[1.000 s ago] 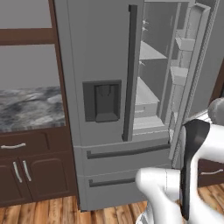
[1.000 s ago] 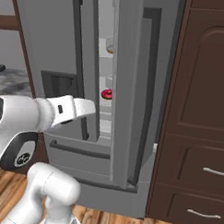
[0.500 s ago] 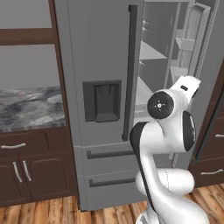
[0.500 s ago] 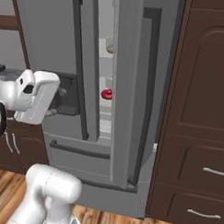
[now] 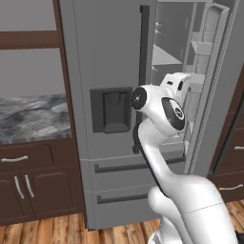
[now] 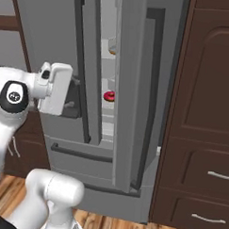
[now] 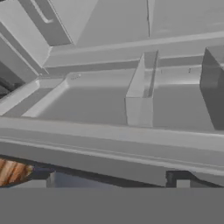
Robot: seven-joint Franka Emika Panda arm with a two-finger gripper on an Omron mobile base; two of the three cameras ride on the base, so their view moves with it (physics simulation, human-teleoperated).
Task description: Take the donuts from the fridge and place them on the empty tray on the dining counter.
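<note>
Arm rises from base, folds at elbow, forearm reaching toward the fridge [image 5: 109,71]. Right base view: white hand block level with the fridge's dispenser recess, just left of the left door's dark handle. Gripper [image 7: 113,178] jaws spread wide, nothing between them; in hand view both dark fingertips [image 7: 43,178] show, pointing into the fridge's interior.

Even flat rendered light, soft shadows (hand view blurry).
</note>
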